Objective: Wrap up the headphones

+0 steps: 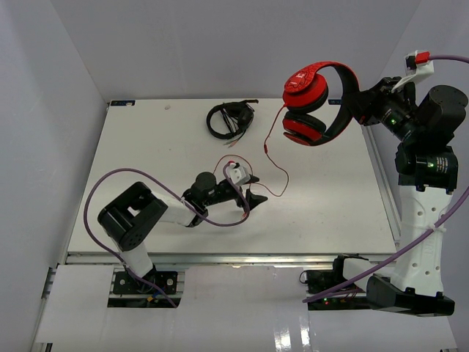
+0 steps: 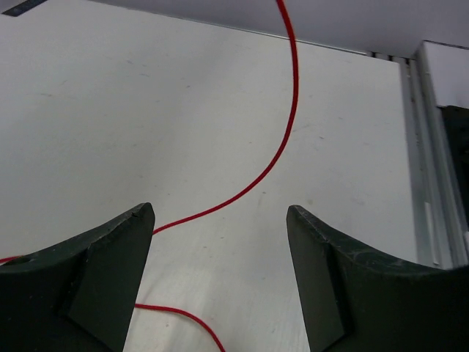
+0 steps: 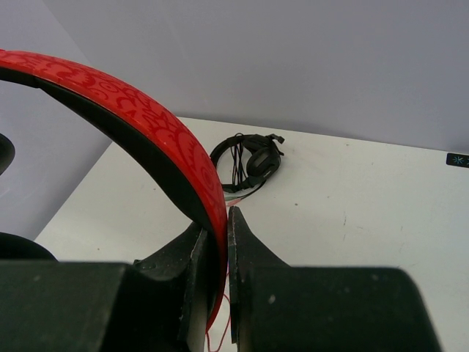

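Up above the far right corner of the table (image 1: 146, 147), the right gripper (image 1: 360, 103) is pinched tight on the black-lined band of the red headphones (image 1: 316, 103) and holds them in the air. Their thin red cable (image 2: 293, 103) hangs down and lies in loose loops on the middle of the table. Low over those loops is the left gripper (image 1: 253, 188), its jaws wide apart, with a bit of cable hanging in the air between them.

I think the job now is to catch the cable. To do it well, the left gripper should go forward until the cable sits deep between its fingers, then close softly. Grab one strand only, not two loops. Pull slowly, so the band does not slip. The black headphones (image 1: 229, 119) by the far edge are not part of this; stay away from them.
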Action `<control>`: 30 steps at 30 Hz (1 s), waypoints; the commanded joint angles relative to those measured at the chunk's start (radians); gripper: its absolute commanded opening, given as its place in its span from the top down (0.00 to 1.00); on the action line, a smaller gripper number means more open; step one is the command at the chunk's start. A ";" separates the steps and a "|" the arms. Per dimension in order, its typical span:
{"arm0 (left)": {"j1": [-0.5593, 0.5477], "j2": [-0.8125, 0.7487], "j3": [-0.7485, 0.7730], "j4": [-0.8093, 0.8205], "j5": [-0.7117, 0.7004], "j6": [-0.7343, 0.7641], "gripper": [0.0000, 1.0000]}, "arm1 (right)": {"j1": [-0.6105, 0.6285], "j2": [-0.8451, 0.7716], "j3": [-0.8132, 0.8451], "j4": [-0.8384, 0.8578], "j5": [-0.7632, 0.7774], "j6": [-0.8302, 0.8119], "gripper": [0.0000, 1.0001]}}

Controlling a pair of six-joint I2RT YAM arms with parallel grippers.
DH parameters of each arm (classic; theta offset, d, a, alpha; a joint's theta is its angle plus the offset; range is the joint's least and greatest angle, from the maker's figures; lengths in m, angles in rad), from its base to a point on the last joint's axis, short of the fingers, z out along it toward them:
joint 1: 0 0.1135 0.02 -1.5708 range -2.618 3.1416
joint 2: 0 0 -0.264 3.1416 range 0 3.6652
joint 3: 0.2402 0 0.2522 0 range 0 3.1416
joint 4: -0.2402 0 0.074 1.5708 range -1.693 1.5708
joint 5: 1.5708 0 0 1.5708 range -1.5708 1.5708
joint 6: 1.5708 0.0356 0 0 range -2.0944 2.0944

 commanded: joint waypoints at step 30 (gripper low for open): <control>-0.098 -0.030 0.093 -0.188 -0.628 0.104 0.15 | -0.002 -0.004 0.022 0.049 -0.038 0.044 0.92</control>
